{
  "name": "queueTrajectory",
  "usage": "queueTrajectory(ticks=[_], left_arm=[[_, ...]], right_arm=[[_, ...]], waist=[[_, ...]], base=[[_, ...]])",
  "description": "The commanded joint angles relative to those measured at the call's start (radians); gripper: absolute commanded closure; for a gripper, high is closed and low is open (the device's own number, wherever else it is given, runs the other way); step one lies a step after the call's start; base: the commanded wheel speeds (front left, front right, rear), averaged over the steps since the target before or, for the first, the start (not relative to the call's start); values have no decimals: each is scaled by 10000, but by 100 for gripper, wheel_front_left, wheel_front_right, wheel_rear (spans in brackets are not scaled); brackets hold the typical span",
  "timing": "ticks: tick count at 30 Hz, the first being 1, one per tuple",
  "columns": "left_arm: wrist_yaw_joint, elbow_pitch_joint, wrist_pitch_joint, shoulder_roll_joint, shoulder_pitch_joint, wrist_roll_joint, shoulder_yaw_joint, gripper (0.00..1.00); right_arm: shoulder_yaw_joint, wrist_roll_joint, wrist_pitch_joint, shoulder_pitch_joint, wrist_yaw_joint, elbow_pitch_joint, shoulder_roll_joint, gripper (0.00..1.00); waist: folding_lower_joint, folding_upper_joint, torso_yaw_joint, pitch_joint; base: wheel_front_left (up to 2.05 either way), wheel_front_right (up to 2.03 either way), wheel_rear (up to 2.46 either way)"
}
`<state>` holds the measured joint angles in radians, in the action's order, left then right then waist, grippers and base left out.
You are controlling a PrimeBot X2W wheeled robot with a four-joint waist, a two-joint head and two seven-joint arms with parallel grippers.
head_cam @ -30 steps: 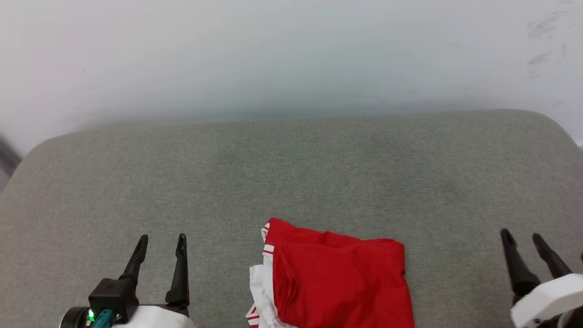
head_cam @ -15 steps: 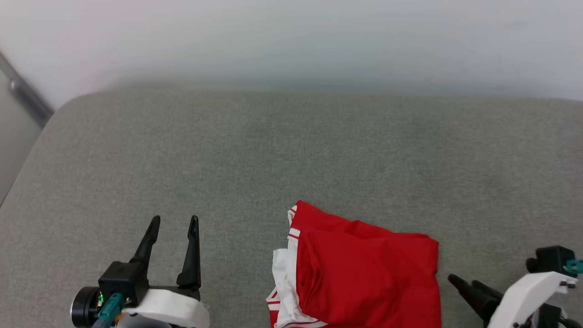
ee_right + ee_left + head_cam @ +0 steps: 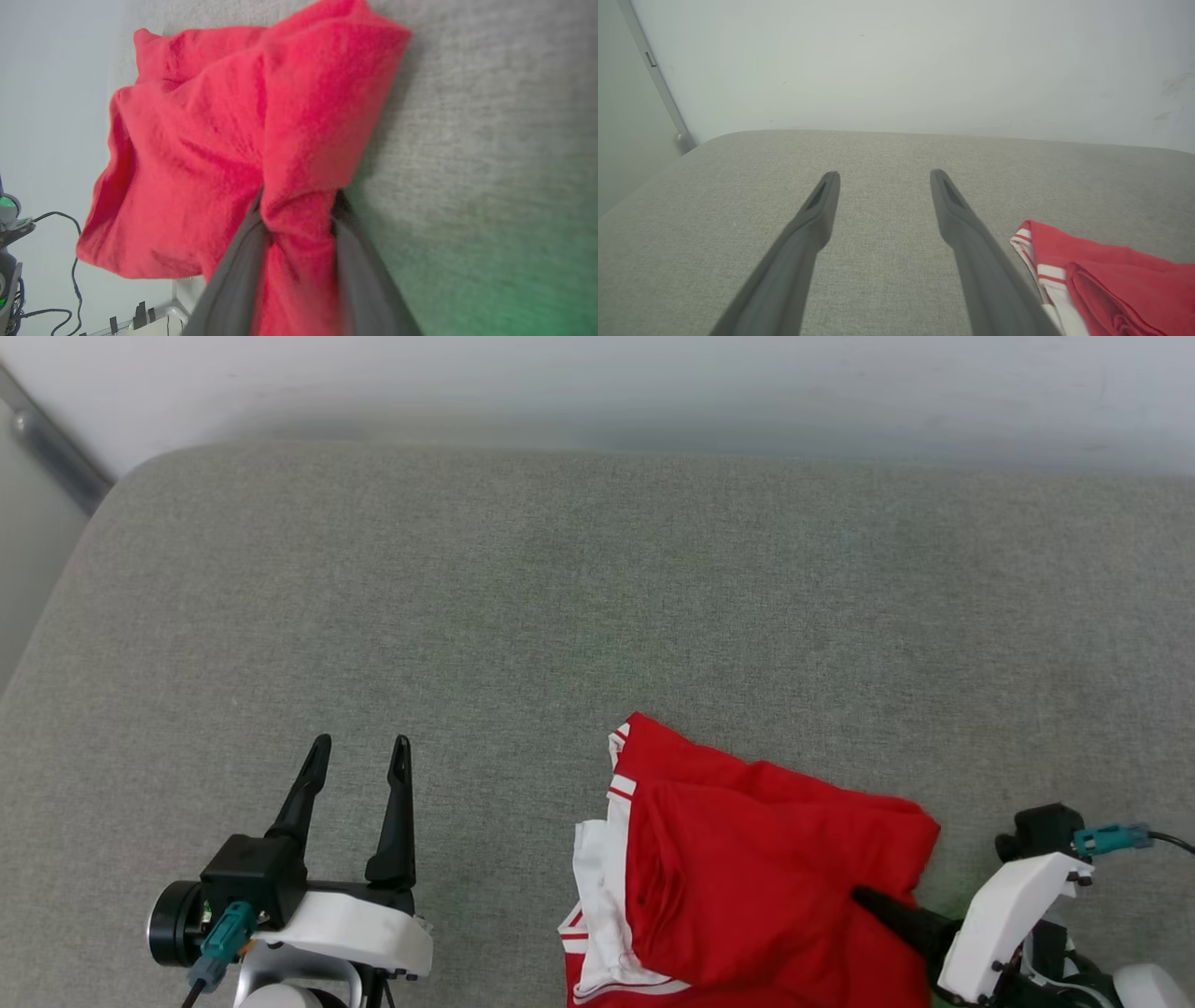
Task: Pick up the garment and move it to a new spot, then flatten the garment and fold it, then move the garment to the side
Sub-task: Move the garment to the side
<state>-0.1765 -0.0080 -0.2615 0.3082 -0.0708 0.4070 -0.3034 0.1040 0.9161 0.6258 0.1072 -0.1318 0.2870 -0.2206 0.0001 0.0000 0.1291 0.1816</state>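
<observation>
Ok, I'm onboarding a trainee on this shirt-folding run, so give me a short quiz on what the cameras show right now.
1. True or false: the left tool is open and touches no cloth.
2. Where does the right tool pinch the garment? A) the white sleeve B) the red edge on the robot's right C) the striped trim
3. What does the garment lie on?
Key: 1 true; 2 B; 3 a grey fabric-covered surface.
</observation>
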Motion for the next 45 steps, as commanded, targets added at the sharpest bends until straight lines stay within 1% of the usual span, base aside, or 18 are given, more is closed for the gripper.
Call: queueTrajectory(ticks=[1, 7, 9, 11, 17, 22, 24, 28, 32, 35, 38, 43, 44, 45], left_arm=[[35, 27, -47, -27, -129, -81, 55, 0], [81, 209, -46, -47, 83, -205, 129, 0], [94, 194, -37, -17, 196, -217, 176, 0], [101, 156, -37, 28, 271, -234, 213, 0], [76, -84, -28, 163, 397, -276, 256, 0], [162, -308, -23, 169, 153, -358, 140, 0], [135, -416, -16, 183, 75, -397, 128, 0], [271, -665, 71, 312, -333, -526, 17, 0], [339, -1012, 352, 527, -920, -864, -146, 0], [447, -1345, 612, 671, -1426, -1115, -328, 0], [614, -1689, 900, 847, -1924, -1344, -492, 0], [858, -2179, 1339, 1098, -2676, -1606, -634, 0], [970, -2435, 1560, 1197, -3042, -1703, -719, 0], [1006, -2494, 1612, 1221, -3128, -1740, -741, 0]], right_arm=[[283, -3, 89, -136, 20, 305, 101, 100], [709, -69, -350, 207, 13, 5, -252, 100], [896, -231, -455, 317, 13, -117, -432, 100], [1139, -712, -559, 420, 14, -171, -718, 100], [1370, -2419, -849, 939, 14, 39, -1320, 100], [1143, -3187, -1106, 1387, 14, 228, -1664, 100], [1102, -3336, -1153, 1695, 14, 277, -1733, 100], [1002, -3708, -1589, 2407, 13, 600, -1837, 100], [761, -3928, -2282, 3303, 13, 1142, -1884, 100], [452, -4166, -2942, 3964, 16, 1712, -1998, 100], [96, -4350, -3678, 4697, 14, 2343, -2071, 100], [-548, -4798, -4770, 5827, 14, 3326, -2415, 100], [-924, -5088, -5280, 6412, 14, 3876, -2508, 100], [-1035, -5147, -5441, 6563, 14, 4077, -2488, 100]], waist=[[-1, 0, -23, -11], [-1, 0, -308, -381], [-1, 0, -530, -542], [-1, 0, -821, -669], [-1, 0, -2147, -810], [-1, 0, -3325, -539], [-1, 0, -3882, -302], [-1, 0, -4836, 377], [-1, 0, -5458, 1239], [-1, 0, -5683, 1879], [-1, 0, -5708, 2524], [-1, 0, -5449, 3512], [-1, 0, -5248, 3974], [-1, 0, -5180, 4085]], base=[[0, 0, 0], [0, 0, 0], [0, 0, 0], [0, 0, 0], [0, 0, 0], [0, 0, 0], [0, 0, 0], [0, 0, 0], [0, 0, 0], [0, 0, 0], [0, 0, 0], [0, 0, 0], [0, 0, 0], [0, 0, 0]])
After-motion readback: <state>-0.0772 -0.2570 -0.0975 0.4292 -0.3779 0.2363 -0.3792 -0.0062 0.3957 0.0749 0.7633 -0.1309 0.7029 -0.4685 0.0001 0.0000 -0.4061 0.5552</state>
